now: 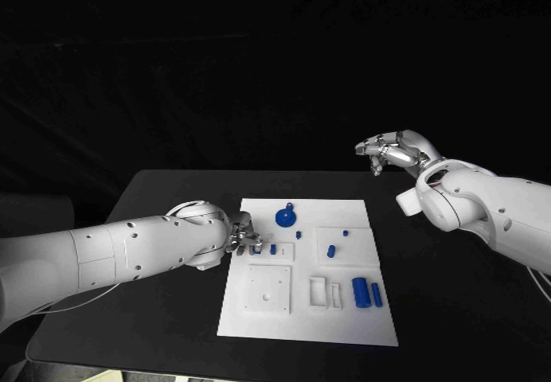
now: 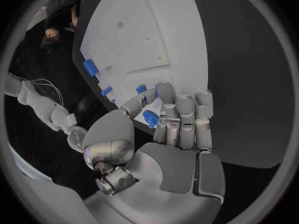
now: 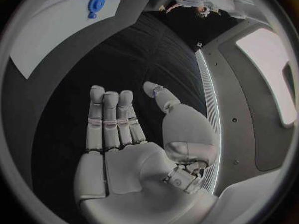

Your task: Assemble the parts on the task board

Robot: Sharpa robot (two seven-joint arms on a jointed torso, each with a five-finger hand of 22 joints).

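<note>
Task board point(image 1: 267, 318) on near surface; left robot hand point(image 1: 241, 237) pinches small blue part point(image 2: 150, 118) at its left edge; right robot hand point(image 1: 390, 151) released, well apart.

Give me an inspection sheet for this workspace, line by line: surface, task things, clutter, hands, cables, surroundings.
Surface: black table, bare around the board.
Job's things: white task board in the middle of the table; blue parts on it, among them a round part near its far edge, two long parts side by side toward its near right, and small parts between.
Clutter: nothing seen.
Hands: left hand is at the board's left edge, pinching a small blue part; right hand is raised off the board to the far right, fingers apart, holding nothing.
Cables: thin wires along the right arm, seen in the left wrist view.
Surroundings: dark backdrop.
</note>
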